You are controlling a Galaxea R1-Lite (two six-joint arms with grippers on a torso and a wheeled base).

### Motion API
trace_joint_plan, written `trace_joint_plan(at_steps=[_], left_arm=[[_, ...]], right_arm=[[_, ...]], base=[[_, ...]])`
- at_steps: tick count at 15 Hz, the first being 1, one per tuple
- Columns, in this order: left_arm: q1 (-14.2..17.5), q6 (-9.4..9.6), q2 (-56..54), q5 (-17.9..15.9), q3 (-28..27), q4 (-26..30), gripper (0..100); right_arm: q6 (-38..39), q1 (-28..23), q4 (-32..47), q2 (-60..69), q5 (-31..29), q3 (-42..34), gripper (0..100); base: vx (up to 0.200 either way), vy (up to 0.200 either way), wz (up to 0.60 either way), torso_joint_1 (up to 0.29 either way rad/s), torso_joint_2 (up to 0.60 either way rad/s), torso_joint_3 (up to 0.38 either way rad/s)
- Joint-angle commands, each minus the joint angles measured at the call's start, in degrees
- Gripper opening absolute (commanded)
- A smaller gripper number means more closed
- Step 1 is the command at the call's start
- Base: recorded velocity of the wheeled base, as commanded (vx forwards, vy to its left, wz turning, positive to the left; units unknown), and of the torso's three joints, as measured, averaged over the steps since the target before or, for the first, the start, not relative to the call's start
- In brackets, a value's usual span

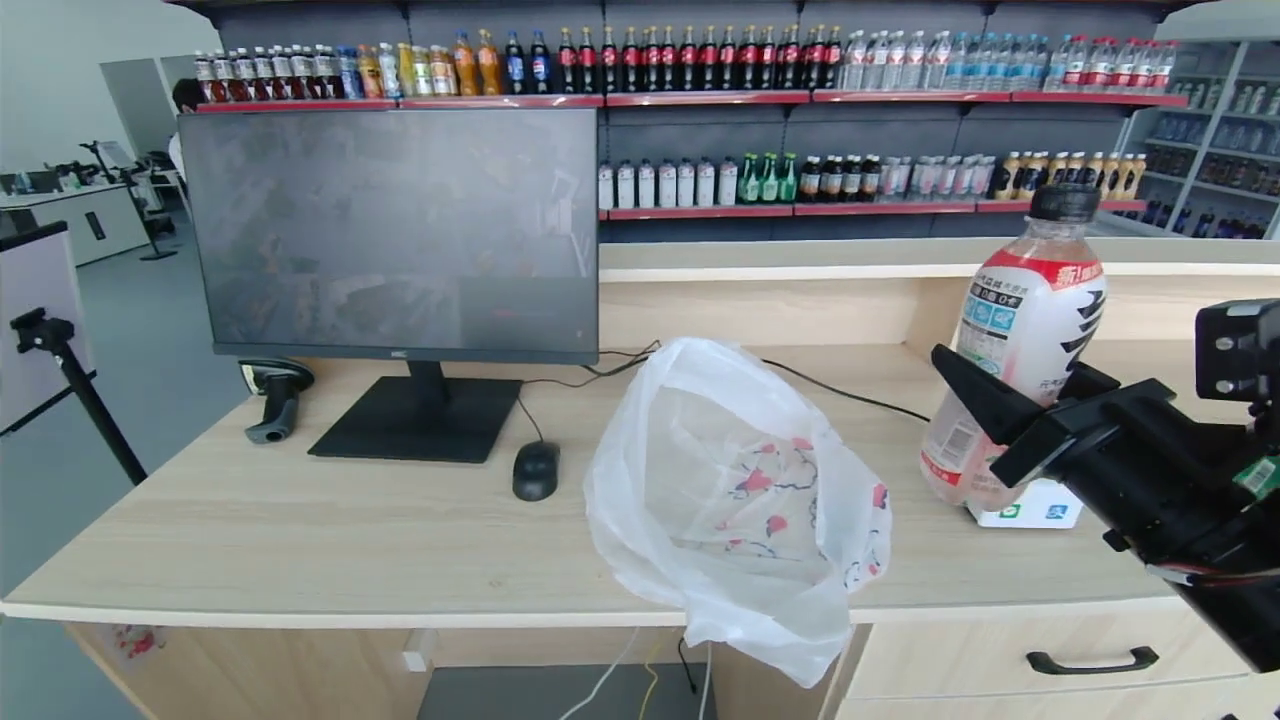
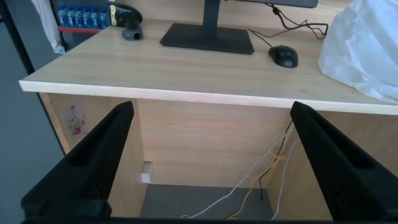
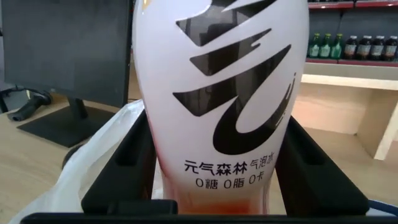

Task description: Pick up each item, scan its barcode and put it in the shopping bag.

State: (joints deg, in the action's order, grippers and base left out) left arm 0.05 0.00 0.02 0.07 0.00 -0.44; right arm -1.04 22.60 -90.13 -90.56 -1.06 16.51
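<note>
Closest to us is one bottle (image 3: 217, 81), and the right gripper (image 3: 217, 177) has it in a tight squeeze, with one black finger (image 3: 118, 168) pressed on each side. We see the two fingers best from the right wrist. From the head view we see the same bottle (image 1: 1020, 330) standing nearly upright with its black cap on top, held by the right gripper (image 1: 1005, 410) over the right end of the table (image 1: 300, 530). Its bottom is clear of the wood.

Our left gripper (image 2: 211, 124) is low down in front of the table's edge. Its two fingers (image 2: 93, 162) are spread wide apart with nothing between them. Past them, under the table, we count a few thin wires (image 2: 261, 180) hanging down.

Next comes one white shopping bag (image 1: 740, 500), open at the top, sitting at the front edge just beside the bottle, with part of it drooping over the edge. One drawer handle (image 1: 1092, 662) is below on the right. One small white box (image 1: 1030, 512) sits right behind the bottle.

Farther back we count one black mouse (image 1: 536, 470), one dark monitor (image 1: 390, 230) on its stand, and one barcode scanner (image 1: 275, 395) at the far left.

Farthest off are two long shelves (image 1: 700, 100) full of drink bottles, too many for us to count
</note>
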Motion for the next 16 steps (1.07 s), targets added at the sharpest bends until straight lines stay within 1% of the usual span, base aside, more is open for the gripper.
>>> trace_joint_plan(at_steps=[1,2,6,11,16], left_arm=[[-0.05,0.0,-0.02,0.01,0.0,0.0,100],[-0.05,0.0,-0.02,0.01,0.0,0.0,100],[-0.05,-0.18,-0.02,0.01,0.0,0.0,100],[-0.05,-0.18,-0.02,0.01,0.0,0.0,100],[-0.05,-0.09,-0.02,0.01,0.0,0.0,100]], right_arm=[[-0.02,0.07,0.12,-0.67,0.09,0.19,0],[-0.02,0.07,0.12,-0.75,0.09,0.19,0],[0.07,0.07,0.12,-2.95,0.09,1.6,0],[0.25,0.07,0.12,-11.48,0.09,8.98,0],[1.21,0.6,0.12,-18.24,0.09,13.99,0]], base=[[0.0,0.0,0.6,0.007,0.0,0.002],[0.0,0.0,0.6,0.012,0.0,-0.002],[0.0,0.0,0.0,0.0,0.0,0.0],[0.0,0.0,0.0,0.0,0.0,0.0],[0.0,0.0,0.0,0.0,0.0,0.0]])
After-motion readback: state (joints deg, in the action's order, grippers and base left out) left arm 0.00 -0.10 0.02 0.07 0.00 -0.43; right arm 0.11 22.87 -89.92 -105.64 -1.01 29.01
